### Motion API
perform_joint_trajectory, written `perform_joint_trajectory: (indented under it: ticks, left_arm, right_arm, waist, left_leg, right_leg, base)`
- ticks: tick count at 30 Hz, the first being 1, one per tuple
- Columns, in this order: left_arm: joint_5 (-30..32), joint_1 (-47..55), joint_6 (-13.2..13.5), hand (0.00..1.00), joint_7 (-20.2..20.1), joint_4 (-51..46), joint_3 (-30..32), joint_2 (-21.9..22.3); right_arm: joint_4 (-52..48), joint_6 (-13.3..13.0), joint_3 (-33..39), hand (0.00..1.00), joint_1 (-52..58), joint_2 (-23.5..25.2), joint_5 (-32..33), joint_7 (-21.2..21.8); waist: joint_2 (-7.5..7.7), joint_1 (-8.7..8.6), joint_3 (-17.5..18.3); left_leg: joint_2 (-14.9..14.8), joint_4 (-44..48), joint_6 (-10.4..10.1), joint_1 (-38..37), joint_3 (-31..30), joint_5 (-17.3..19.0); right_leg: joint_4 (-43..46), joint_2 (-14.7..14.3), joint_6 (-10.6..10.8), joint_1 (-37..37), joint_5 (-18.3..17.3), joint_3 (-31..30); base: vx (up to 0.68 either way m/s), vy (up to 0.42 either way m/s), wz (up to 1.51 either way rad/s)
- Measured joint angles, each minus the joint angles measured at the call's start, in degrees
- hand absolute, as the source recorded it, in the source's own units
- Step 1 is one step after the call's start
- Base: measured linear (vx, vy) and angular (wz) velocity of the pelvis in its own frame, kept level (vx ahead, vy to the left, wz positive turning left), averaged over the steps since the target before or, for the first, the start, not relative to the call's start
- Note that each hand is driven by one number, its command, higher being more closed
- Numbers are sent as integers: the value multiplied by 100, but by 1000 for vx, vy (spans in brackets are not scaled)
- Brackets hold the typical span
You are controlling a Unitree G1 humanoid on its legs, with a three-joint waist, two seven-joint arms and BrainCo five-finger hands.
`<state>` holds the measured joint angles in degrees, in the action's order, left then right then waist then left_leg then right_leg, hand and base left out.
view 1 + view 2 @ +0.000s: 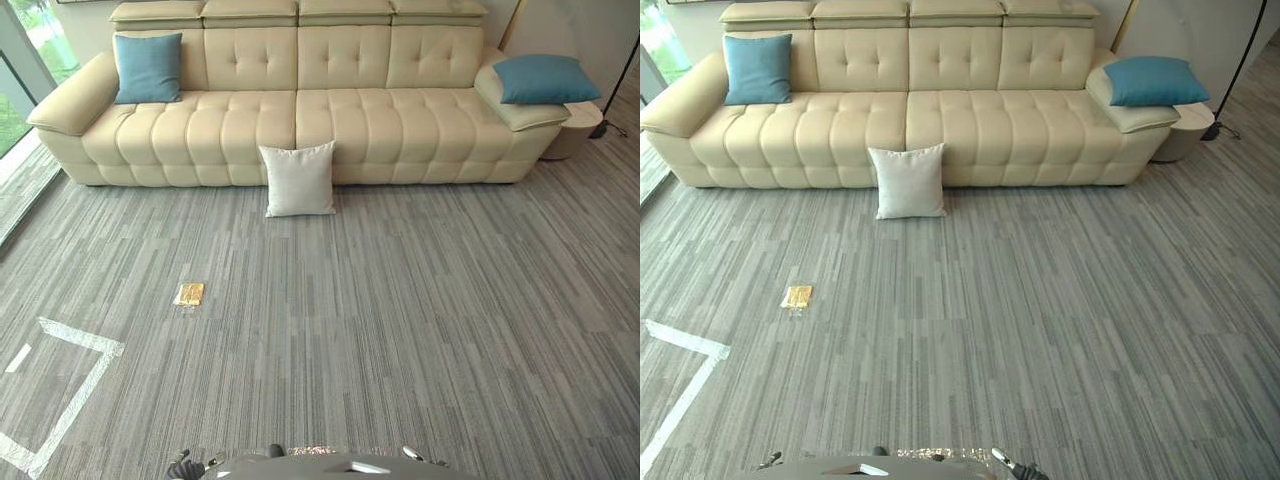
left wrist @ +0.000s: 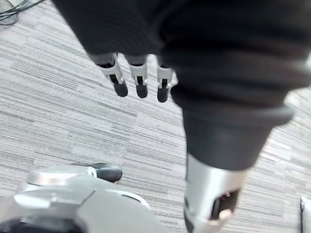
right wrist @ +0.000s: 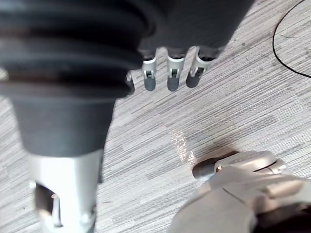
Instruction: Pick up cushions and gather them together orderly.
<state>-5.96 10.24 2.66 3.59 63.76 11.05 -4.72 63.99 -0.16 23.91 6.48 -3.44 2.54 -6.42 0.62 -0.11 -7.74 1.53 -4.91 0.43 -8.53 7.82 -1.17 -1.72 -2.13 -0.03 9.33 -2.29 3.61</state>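
Three cushions are sitting well apart from both hands: white cushion [image 1: 298,178] is leaning upright on the floor [image 1: 420,330] vs. sofa [image 1: 400,120] front, left blue cushion [image 1: 148,68] is standing at its left end, right blue cushion [image 1: 545,78] is lying on its right armrest. Left robot hand [image 2: 141,82] & right robot hand [image 3: 173,73] are hanging relaxed, fingers straight, holding nothing.

White cushion [image 1: 298,178], cream tufted sofa [image 1: 400,130]

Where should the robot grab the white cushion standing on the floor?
The white cushion stands upright, leaning on the sofa, so its back is blocked and its top corners stick up free. Probably best to grab the top edge, coming from the front and above.
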Motion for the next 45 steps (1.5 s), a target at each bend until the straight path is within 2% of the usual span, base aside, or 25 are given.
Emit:
perform_joint_trajectory:
  ticks: [11, 14, 15, 16, 17, 18, 19, 20, 22, 25, 26, 29, 31, 32, 33, 35, 36, 37, 38, 39, 41, 42, 43, 44, 45]
  left_arm:
    - [-3, -68, 9, 0, 8, -21, -113, -47]
    - [-2, -113, 8, 0, 23, -20, -211, -83]
    - [2, -133, 7, 0, 28, -21, -236, -102]
    - [6, -174, 7, 0, 44, -22, -244, -95]
    - [8, -203, 7, 0, 62, -24, -245, -88]
    - [11, -295, 6, 0, 79, -29, -214, -94]
    - [10, -349, 1, 0, 102, -29, -168, -122]
    - [10, -352, -3, 0, 103, -29, -115, -121]
    - [12, -394, -25, 0, 109, -31, -10, -132]
    - [32, -509, -28, 0, 112, -41, -43, -129]
    - [51, -582, -28, 0, 113, -51, -69, -127]
    - [54, -791, -23, 0, 106, -50, -233, -168]
    - [53, -797, -16, 0, 94, -46, -272, -90]
    - [51, -851, -8, 0, 94, -50, -249, 32]
    - [54, -917, -7, 0, 85, -60, -224, 173]
    - [54, -924, -3, 0, 53, -115, -182, 394]
    - [53, -935, -13, 0, -12, -199, -26, 424]
    - [52, -937, -16, 0, -20, -276, 83, 463]
    - [50, -938, -16, 0, -19, -300, 107, 461]
    - [50, -938, -13, 0, -18, -454, 178, 506]
    - [44, -939, -9, 0, -17, -650, 304, 536]
    - [-17, -937, 12, 0, -18, -738, 312, 545]
    - [-73, -947, 50, 0, -15, -904, 355, 569]
    - [-75, -954, 54, 0, -14, -928, 372, 578]
    - [-80, -998, 79, 0, -14, -960, 406, 564]
  right_arm:
    - [-4, 6, 100, 0, -121, 15, 53, -8]
    - [-27, 9, 102, 0, -192, 22, 55, -12]
    - [-69, 8, 104, 0, -179, 43, 62, -14]
    - [-179, 8, 103, 0, -116, 56, 60, -11]
    - [-244, 4, 100, 0, -113, 62, 58, -11]
    - [-365, -5, 93, 0, -108, 81, 69, -11]
    - [-498, -17, 88, 0, -98, 153, 162, -12]
    - [-538, -18, 100, 0, -59, 179, 214, -13]
    - [-650, -20, 95, 0, 7, 240, 283, -15]
    - [-653, -24, 99, 0, -25, 236, 385, -16]
    - [-648, -24, 99, 0, -48, 226, 395, -18]
    - [-569, -20, 104, 0, -101, 198, 410, -28]
    - [-555, -9, 102, 0, -91, 208, 406, -29]
    - [-571, -9, 119, 0, -53, 238, 399, -25]
    - [-671, -48, 185, 0, -88, 222, 388, -18]
    - [-735, -96, 226, 0, -203, 178, 388, -18]
    - [-806, -83, 220, 0, -248, 182, 372, -22]
    - [-917, -88, 212, 0, -222, 202, 383, -29]
    - [-928, -91, 200, 0, -222, 199, 387, -37]
    - [-939, -90, 183, 0, -206, 176, 393, -64]
    - [-937, -94, 151, 0, -135, 162, 429, -117]
    - [-945, -95, 47, 0, -137, 150, 440, -164]
    - [-944, -94, -5, 0, -119, 135, 497, -176]
    - [-947, -93, -34, 0, -129, 124, 505, -176]
    - [-952, -88, -81, 0, -182, 104, 505, -177]
  waist:
    - [18, 68, -38]
    - [24, 65, -80]
    - [42, 59, -111]
    - [-6, 63, -172]
    - [-18, 73, -234]
    - [-9, 104, -316]
    - [31, 101, -380]
    - [5, 103, -405]
    - [85, 118, -395]
    - [47, 15, -409]
    - [33, -34, -426]
    - [50, -173, -514]
    - [61, -278, -534]
    - [96, -334, -543]
    - [-69, -329, -576]
    - [-301, -328, -557]
    - [-353, -376, -564]
    - [-361, -397, -572]
    - [-364, -398, -573]
    - [-389, -391, -603]
    - [-361, -290, -638]
    - [-302, -217, -647]
    - [-229, -101, -659]
    - [-235, -87, -656]
    - [-240, -54, -660]
  left_leg:
    - [2, 5, 16, 352, 128, 59]
    - [53, 39, 96, 444, 167, 164]
    - [99, 41, 146, 396, 187, 229]
    - [113, 79, 216, 317, 205, 303]
    - [107, 174, 244, 332, 205, 377]
    - [86, 471, 221, 349, 192, 597]
    - [103, 781, 250, 364, 165, 838]
    - [98, 905, 258, 351, 148, 960]
    - [91, 1070, 271, 144, 91, 1252]
    - [-3, 1053, 254, -63, -64, 1469]
    - [-71, 1030, 254, -161, -161, 1572]
    - [-162, 722, 63, -622, -433, 1745]
    - [-223, 594, -118, -951, -669, 1855]
    - [-302, 706, -180, -1125, -790, 1886]
    - [-457, 965, -319, -1103, -792, 1804]
    - [-696, 1435, -555, -953, -757, 1613]
    - [-832, 2324, -704, -625, -771, 1205]
    - [-933, 3539, -1105, -146, -813, 613]
    - [-972, 3895, -1223, -12, -817, 535]
    - [-1156, 5285, -1353, 519, -670, 479]
    - [-1446, 6476, -1220, 995, -210, 728]
    - [-1517, 6756, -921, 1339, 99, 954]
    - [-1574, 6755, -695, 1885, 426, 1197]
    - [-1607, 6718, -644, 2028, 502, 1239]
    - [-1700, 6399, -477, 2458, 780, 1378]
  right_leg:
    - [75, 6, 79, -427, -37, -130]
    - [592, 88, 250, -755, -327, -131]
    - [1000, 170, 406, -886, -526, -102]
    - [1586, 249, 670, -1051, -699, -23]
    - [1996, 285, 733, -1190, -741, 44]
    - [3144, 394, 670, -1712, -805, 150]
    - [4142, 638, 472, -2151, -880, 380]
    - [4511, 739, 454, -2325, -941, 456]
    - [4946, 997, 492, -2785, -1254, 697]
    - [4307, 1009, 439, -3120, -1307, 1053]
    - [3648, 920, 368, -3262, -1117, 1223]
    - [1541, 662, 372, -3475, -7, 1289]
    - [1288, 689, 312, -3523, 175, 1114]
    - [1627, 683, -34, -3540, 786, 970]
    - [2104, 649, -191, -3636, 770, 1061]
    - [2415, 470, -338, -3643, 389, 1189]
    - [2634, 334, -470, -3507, -12, 1264]
    - [2616, 250, -516, -3227, -270, 1258]
    - [2594, 223, -520, -3149, -309, 1230]
    - [2416, 74, -577, -2702, -455, 1197]
    - [2098, -97, -643, -1929, -540, 1088]
    - [1849, -151, -658, -1475, -598, 906]
    - [1526, -176, -608, -1048, -674, 763]
    - [1455, -183, -605, -973, -676, 750]
    - [1225, -204, -575, -680, -689, 691]
  base:
    - [-1, -1, -5]
    - [63, 33, -4]
    - [98, 49, 10]
    - [99, 52, 9]
    - [65, 60, 1]
    - [94, 84, 4]
    - [117, 94, 4]
    - [256, 124, 5]
    - [284, 92, 0]
    - [381, 14, 26]
    - [487, -44, 34]
    - [558, -103, 60]
    - [626, -221, 92]
    - [694, -295, 63]
    - [696, -313, 42]
    - [695, -335, 2]
    - [835, -385, -7]
    - [679, -292, -5]
    - [674, -254, -6]
    - [645, -215, -15]
    - [582, -171, -32]
    - [549, -104, -52]
    - [441, -79, -44]
    - [403, -35, -42]
    - [330, 14, -23]
